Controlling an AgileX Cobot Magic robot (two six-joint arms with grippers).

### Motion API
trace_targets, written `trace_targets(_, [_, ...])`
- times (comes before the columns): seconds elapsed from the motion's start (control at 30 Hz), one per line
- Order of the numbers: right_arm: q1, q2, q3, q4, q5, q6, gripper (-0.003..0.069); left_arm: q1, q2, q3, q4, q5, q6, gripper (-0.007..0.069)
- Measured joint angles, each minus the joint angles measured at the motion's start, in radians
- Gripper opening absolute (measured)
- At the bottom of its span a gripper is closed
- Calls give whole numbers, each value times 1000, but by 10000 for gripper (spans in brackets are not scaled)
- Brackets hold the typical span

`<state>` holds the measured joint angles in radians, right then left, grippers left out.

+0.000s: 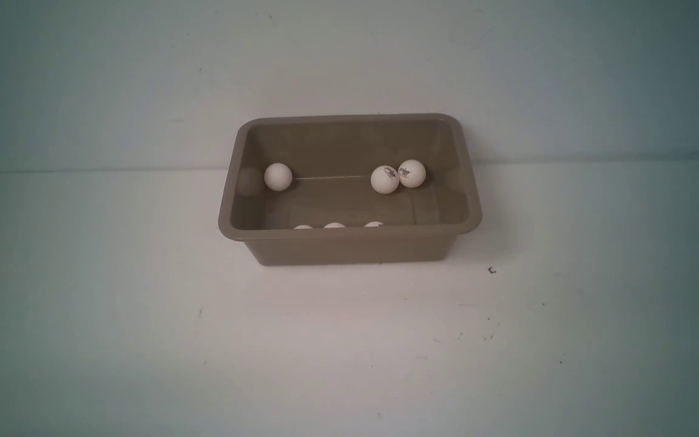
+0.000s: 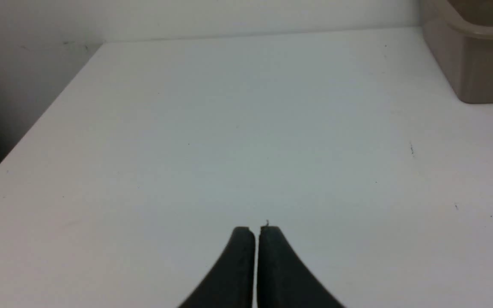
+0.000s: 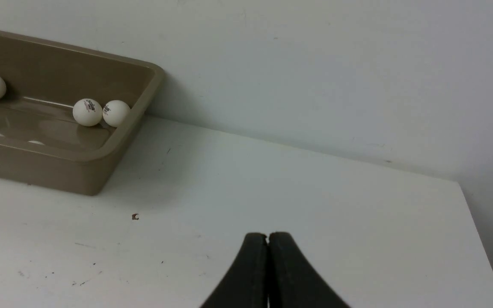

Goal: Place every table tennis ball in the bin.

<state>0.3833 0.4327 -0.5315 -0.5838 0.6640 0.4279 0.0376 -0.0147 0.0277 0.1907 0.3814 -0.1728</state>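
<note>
Front view: the bin (image 1: 349,243), tan-brown w/ flared rim, sits on the white table (image 1: 143,334) toward the far side, roughly centred, close to the back wall (image 1: 82,79). Inside, six table tennis balls show. One plain ball (image 1: 278,176) lies at the far left of the floor. A pair sits far right, touching: the left ball of the pair (image 1: 384,179) and the right ball of the pair (image 1: 412,173), both w/ dark logos. Three more peek just above the near rim, mostly hidden: the left near ball (image 1: 303,227), the middle near ball (image 1: 334,225), the right near ball (image 1: 374,224). A small dark speck (image 1: 492,271) marks the table right of the bin. Neither arm is in this view.

Left wrist view: the left gripper (image 2: 256,229) hangs over bare table, dark fingers (image 2: 240,256) pressed together, holding nothing. Only a corner of the bin shows, well apart from the tips.

Right wrist view: the right gripper (image 3: 268,235) is likewise over bare table, its fingers (image 3: 253,265) closed against each other, empty. The bin lies well off to its left and farther away, w/ the logo pair and the plain ball visible inside, plus two tops near the rim. The speck lies between bin and gripper.
</note>
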Motion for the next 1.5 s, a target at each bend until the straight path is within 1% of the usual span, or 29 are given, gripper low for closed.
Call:
trace_targets(0.37, [0,0,0,0,0,0,-18,0,0,0,1,1,-1,-4])
trace_targets(0.43, [-22,0,0,9,0,4,-18,0,0,0,1,2,-3,-4])
trace_targets(0.47, [-51,0,0,31,-1,15,-18,0,0,0,1,2,-3,-4])
trace_targets(0.57, [-188,-6,1,167,5,69,-18,0,0,0,1,2,-4,-4])
trace_targets(0.6, [-199,-6,2,178,7,72,-18,0,0,0,1,2,-4,-4])
trace_targets(0.67, [-298,-31,22,277,16,81,-18,0,0,0,1,2,-4,-4])
trace_targets(0.73, [-370,-82,76,339,6,61,-18,0,0,0,1,2,-4,-4])
trace_targets(0.8, [-409,-156,170,368,-39,31,-18,0,0,0,1,2,-5,-4])
trace_targets(0.83, [-412,-156,178,370,-45,29,-18,0,0,0,1,2,-5,-4])
trace_targets(0.87, [-430,-214,244,378,-110,11,-18,0,0,0,1,2,-5,-4])
trace_targets(0.9, [-430,-220,252,378,-110,11,-18,0,0,0,1,2,-5,-4])
trace_targets(1.0, [-451,-321,396,379,-273,-1,-18,0,0,0,1,2,-5,-4])
trace_targets(1.2, [-452,-378,527,362,-391,-4,-18,0,0,0,1,2,-6,-4])
trace_targets(1.33, [-452,-411,560,339,-395,-4,-18,0,0,0,1,2,-6,-4])
trace_targets(1.5, [-452,-442,559,302,-308,-7,-18,0,0,0,1,2,-6,-4])
